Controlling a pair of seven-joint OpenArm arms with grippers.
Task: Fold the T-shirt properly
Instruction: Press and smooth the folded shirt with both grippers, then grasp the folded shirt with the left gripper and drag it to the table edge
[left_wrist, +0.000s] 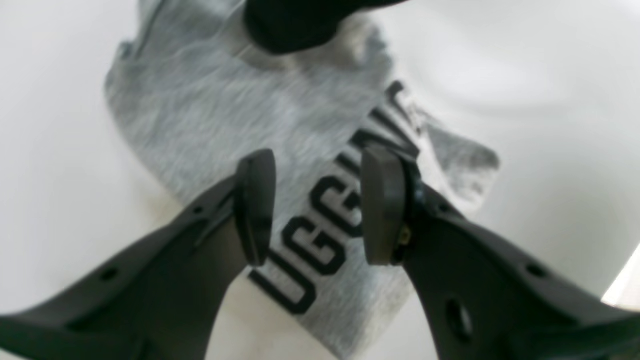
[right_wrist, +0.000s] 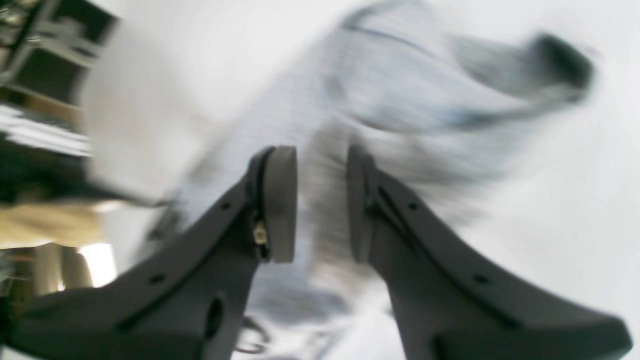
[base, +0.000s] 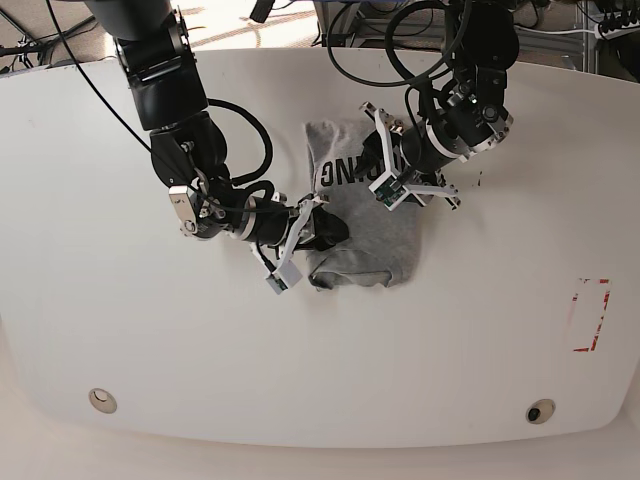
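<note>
1. T-shirt (base: 362, 225) lies partly folded mid-table (base: 120, 330), black lettering face up.
2. Left tool (left_wrist: 315, 200) hovers over the lettering, jaws moderately apart, nothing between them.
3. Right tool (right_wrist: 320, 205) at the shirt's edge, narrow gap; view blurred, grip unclear.

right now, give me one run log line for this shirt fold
shirt: partly folded on table, lettering showing | left tool: open above the lettering, holding nothing | right tool: partly closed at shirt's edge, view blurred

I see the heather-grey T-shirt (base: 365, 235) with black block lettering at its 12 o'clock edge, on the white tabletop (base: 480, 340).
</note>
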